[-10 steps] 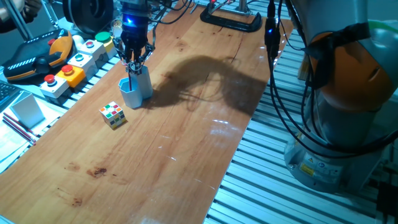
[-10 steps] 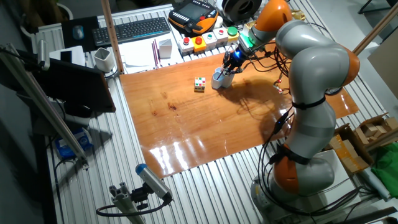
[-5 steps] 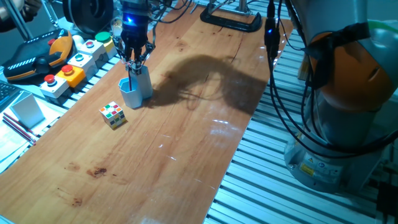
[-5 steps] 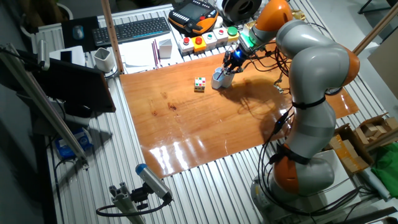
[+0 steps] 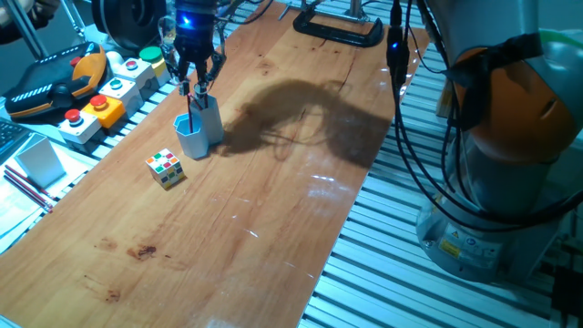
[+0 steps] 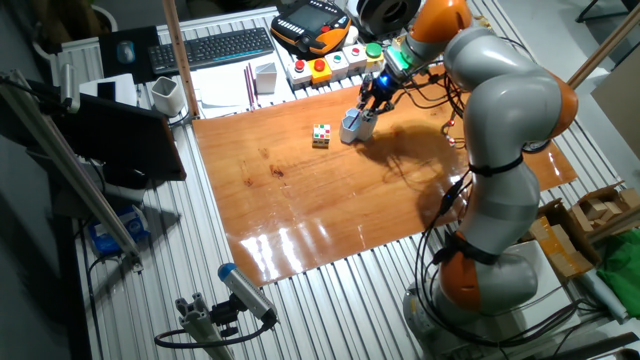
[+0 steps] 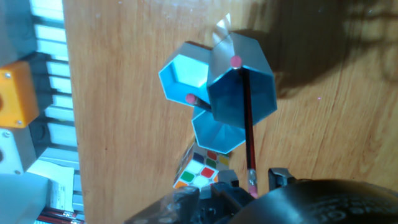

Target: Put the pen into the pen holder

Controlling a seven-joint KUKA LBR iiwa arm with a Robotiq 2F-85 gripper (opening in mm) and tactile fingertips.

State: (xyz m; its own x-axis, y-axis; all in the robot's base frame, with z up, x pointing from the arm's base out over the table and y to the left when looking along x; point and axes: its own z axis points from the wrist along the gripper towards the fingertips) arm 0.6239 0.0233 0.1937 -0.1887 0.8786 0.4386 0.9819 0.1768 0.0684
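Note:
The light-blue pen holder point(image 5: 199, 130) stands on the wooden table near its left edge; it also shows in the other fixed view point(image 6: 352, 127) and from above in the hand view point(image 7: 242, 93). A thin red pen point(image 7: 247, 124) stands in the taller tube, leaning, with its upper end up between my fingers. My gripper point(image 5: 197, 88) hangs just above the holder, also seen in the other fixed view point(image 6: 372, 97) and the hand view point(image 7: 253, 180). Its fingers are spread wider than the pen, so it is open. A second red tip point(image 7: 189, 98) shows by the lower tube.
A colour cube point(image 5: 165, 168) lies just in front of the holder. Button boxes point(image 5: 109, 91) and a teach pendant point(image 5: 55, 82) sit beyond the left table edge, with a white box container point(image 5: 38, 159) and more red pens point(image 5: 27, 187). A black clamp point(image 5: 337, 29) sits at the far end.
My gripper has risen a little above the holder. The pen has stayed in the taller tube and the holder has not moved.

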